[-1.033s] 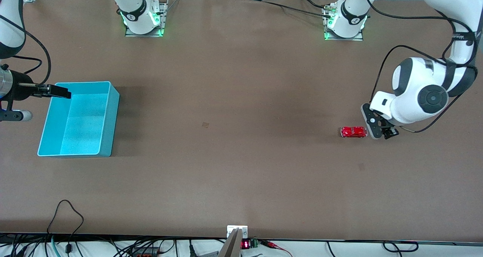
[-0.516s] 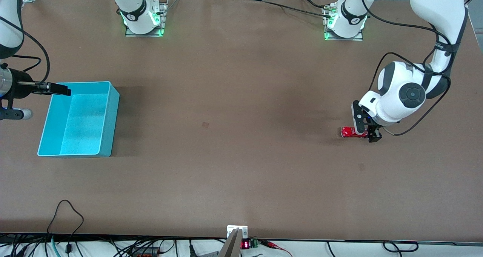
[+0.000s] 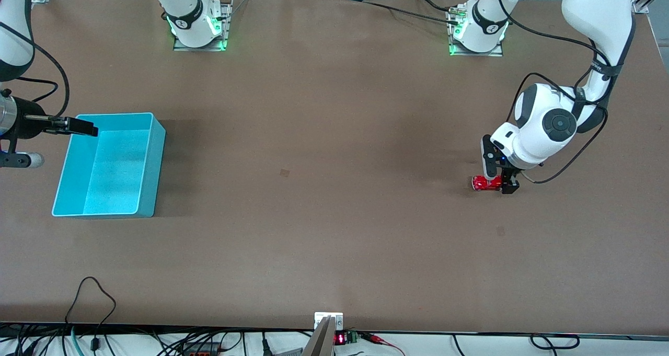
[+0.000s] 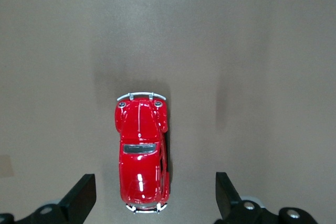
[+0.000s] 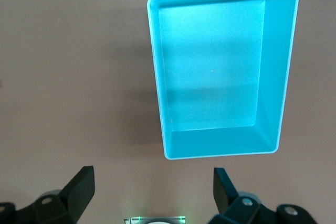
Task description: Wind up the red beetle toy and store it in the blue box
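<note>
brown table [image 3: 324,215], cables along the edge nearest the front camera. red beetle toy [image 3: 484,183] resting on the tabletop toward the left arm's end, upright on its wheels. left gripper [image 3: 499,181] low over the toy, jaws wide apart, 1 finger [image 4: 79,199] on each side of the car [image 4: 140,153], not touching it. blue box [image 3: 107,164] at the right arm's end, open top up, nothing inside. right gripper [image 3: 78,127] hovering over the box rim, waiting, jaws wide, box [image 5: 220,72] seen from above.
</note>
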Controlling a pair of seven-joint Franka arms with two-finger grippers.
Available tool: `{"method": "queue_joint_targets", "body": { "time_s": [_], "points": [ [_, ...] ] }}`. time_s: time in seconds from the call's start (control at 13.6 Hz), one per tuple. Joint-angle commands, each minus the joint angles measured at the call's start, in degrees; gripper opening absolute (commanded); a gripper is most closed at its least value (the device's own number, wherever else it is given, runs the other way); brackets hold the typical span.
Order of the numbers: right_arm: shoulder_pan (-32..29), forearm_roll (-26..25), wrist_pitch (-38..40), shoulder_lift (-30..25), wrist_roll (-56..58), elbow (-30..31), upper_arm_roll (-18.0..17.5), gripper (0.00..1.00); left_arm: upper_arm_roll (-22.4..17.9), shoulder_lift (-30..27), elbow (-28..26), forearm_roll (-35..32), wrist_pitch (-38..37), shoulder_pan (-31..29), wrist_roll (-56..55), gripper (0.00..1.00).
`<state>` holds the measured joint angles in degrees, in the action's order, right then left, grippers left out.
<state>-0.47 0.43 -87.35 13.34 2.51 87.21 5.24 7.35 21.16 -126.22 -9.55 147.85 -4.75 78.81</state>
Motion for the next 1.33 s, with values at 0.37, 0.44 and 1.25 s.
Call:
{"method": "queue_joint_targets", "body": {
  "time_s": [0.37,0.44,1.25],
  "points": [
    [-0.1,-0.1,-9.9,-9.8,-0.9,16.0,-0.4,1.0,0.6,3.4,-0.4,-1.0,6.8,-1.7,0.4,1.0],
    [-0.1,0.0,-10.1,-10.3,-0.9,16.8,-0.4,1.0,0.7,3.4,-0.6,-0.8,6.7,-1.8,0.3,1.0],
    [-0.3,0.4,-9.9,-10.2,-0.2,16.6,-0.4,1.0,0.6,3.5,-0.8,-0.6,6.6,-2.1,0.3,0.7]
  ]
}}
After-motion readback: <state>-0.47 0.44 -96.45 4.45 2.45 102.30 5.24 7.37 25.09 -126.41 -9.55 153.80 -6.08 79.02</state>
